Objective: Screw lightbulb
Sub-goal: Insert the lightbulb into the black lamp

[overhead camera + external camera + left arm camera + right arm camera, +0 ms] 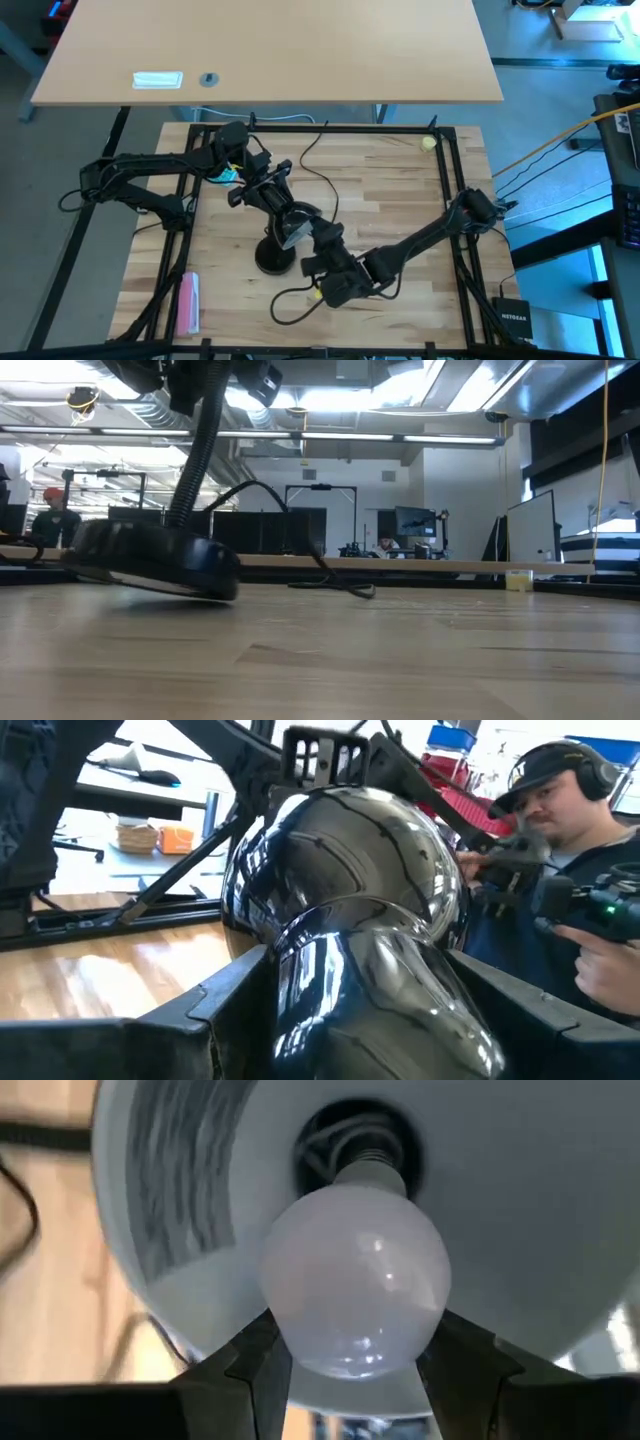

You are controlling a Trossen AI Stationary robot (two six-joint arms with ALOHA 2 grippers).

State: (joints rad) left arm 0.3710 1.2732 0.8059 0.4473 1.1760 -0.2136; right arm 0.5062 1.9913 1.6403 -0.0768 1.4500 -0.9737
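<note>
Frosted white, the lightbulb is sitting pinched between the right gripper's two dark fingers, its screw base pointing away from them into the socket inside the lamp shade. Across from it, the left gripper is clamping the glossy black back of that shade, fingers pressing both sides.

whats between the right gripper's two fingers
The lightbulb, held by the right gripper with its screw base at the lamp shade socket; right wrist view.
</note>
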